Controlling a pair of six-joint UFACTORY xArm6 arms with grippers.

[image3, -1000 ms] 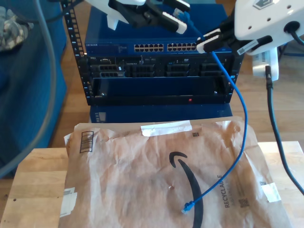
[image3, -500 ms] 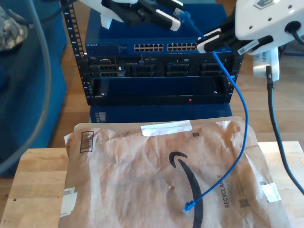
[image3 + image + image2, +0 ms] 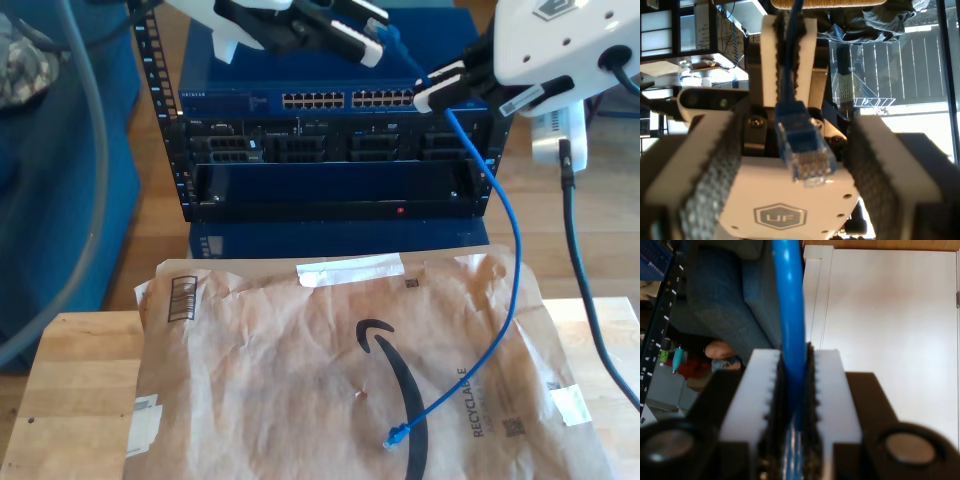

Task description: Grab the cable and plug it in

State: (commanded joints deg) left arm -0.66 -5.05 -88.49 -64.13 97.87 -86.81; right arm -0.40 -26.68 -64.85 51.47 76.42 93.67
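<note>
Presenting the plug [image 3: 805, 155] for a handover, our second gripper [image 3: 795, 357] is clenched on the cable [image 3: 515, 240] just behind it. Our first gripper [image 3: 795, 125] stands released around the plug, far above the switch [image 3: 345, 100]; the slack trails to the near envelope [image 3: 250, 350].

A robotics lab set up inside a lived-in room.

At 12 o'clock in the exterior view a rack [image 3: 330, 150] of network gear stands on wood flooring, behind a wooden worktop [image 3: 75, 400] covered by a paper mailer [image 3: 300, 370]; blue upholstery [image 3: 60, 200] sits at 9 o'clock.
</note>
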